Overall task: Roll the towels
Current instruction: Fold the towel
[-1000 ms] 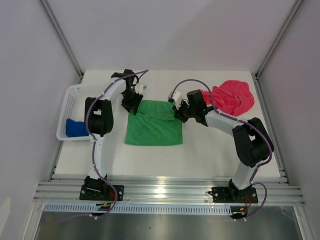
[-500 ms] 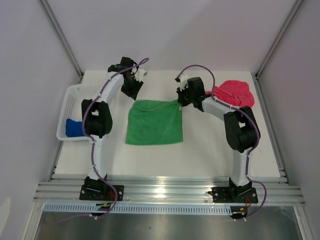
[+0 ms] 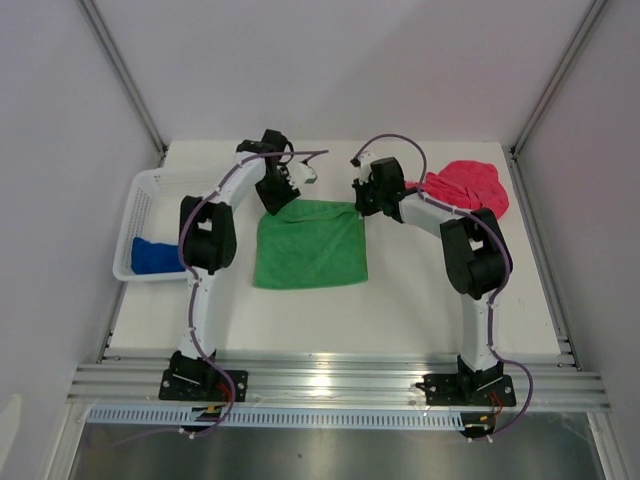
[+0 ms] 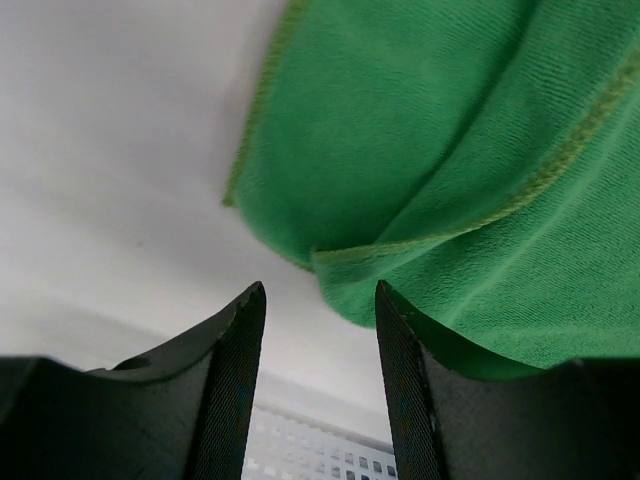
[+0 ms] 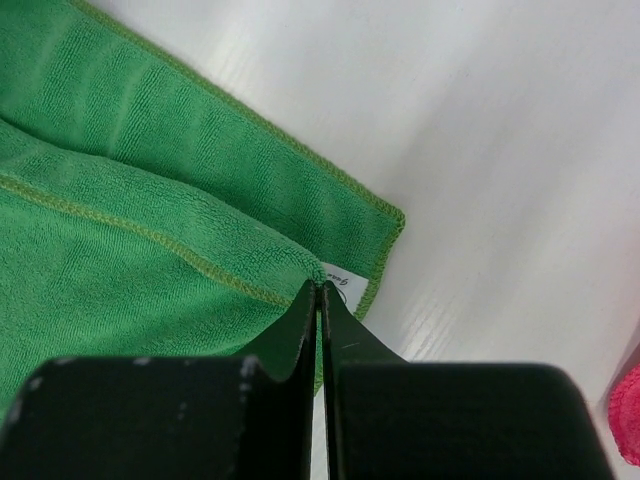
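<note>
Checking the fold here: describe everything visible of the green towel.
The green towel is a soft, roughly square cloth with a stitched hem, lying on the white table. Its far edge is folded over. The right end effector pinches its far right corner; the open left end effector hovers at the far left corner.

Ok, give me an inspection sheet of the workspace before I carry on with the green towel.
Surface: white table, no stains seen.
Job's things: green towel spread at centre, a layer folded over at its far edge; pink-red towel bunched far right; blue towel in the basket.
Clutter: white mesh basket at the left edge.
Grippers: left gripper fingers open by the green towel's far left corner, holding nothing; right gripper fingers shut at its far right corner, grip on cloth unclear.
Cables: purple cables loop along both arms.
Surroundings: white walls; metal rail at the near edge.
</note>
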Robot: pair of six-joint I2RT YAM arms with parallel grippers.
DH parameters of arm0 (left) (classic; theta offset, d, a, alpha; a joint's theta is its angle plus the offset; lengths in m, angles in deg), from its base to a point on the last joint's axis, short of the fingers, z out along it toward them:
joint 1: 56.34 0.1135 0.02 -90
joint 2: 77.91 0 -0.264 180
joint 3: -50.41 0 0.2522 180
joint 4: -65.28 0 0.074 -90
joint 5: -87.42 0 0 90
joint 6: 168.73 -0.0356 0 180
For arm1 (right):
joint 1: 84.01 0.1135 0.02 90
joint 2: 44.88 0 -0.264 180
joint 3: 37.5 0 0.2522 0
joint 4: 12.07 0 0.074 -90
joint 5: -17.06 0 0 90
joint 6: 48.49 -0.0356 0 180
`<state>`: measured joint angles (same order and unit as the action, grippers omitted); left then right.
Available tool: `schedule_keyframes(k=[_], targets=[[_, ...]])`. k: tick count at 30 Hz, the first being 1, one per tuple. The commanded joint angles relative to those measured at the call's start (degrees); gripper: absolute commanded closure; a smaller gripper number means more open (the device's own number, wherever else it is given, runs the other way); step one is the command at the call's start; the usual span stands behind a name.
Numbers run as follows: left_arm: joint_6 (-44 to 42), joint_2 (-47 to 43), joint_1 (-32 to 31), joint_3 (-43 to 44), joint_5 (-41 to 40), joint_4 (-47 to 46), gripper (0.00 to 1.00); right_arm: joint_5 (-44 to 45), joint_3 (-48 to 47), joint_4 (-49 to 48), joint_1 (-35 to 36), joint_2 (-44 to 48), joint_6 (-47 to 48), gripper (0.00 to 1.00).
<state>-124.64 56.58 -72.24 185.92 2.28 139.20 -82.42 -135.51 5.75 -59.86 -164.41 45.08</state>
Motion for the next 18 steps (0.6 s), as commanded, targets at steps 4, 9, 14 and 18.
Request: schedule_keyframes(k=[4,9,14,18], targets=[[-11.37,1.64,-1.06,3.22,2.97,8.11,0.48,-0.11,0.31,-1.07,0.12,0.26,-0.94,1.00],[-16.93,6.03,-2.20,7.44,-0.64,14.10,0.51,-0.37,1.28,-1.50,0.03,0.78,-1.38,1.00],[-17.11,7.44,-2.29,7.62,-6.17,8.76,0.58,-0.54,2.51,-2.12,0.12,1.57,-1.29,1.00],[-16.67,7.27,-2.29,7.62,-4.35,6.46,0.59,-0.37,2.60,-1.59,0.12,1.58,-0.76,1.00]])
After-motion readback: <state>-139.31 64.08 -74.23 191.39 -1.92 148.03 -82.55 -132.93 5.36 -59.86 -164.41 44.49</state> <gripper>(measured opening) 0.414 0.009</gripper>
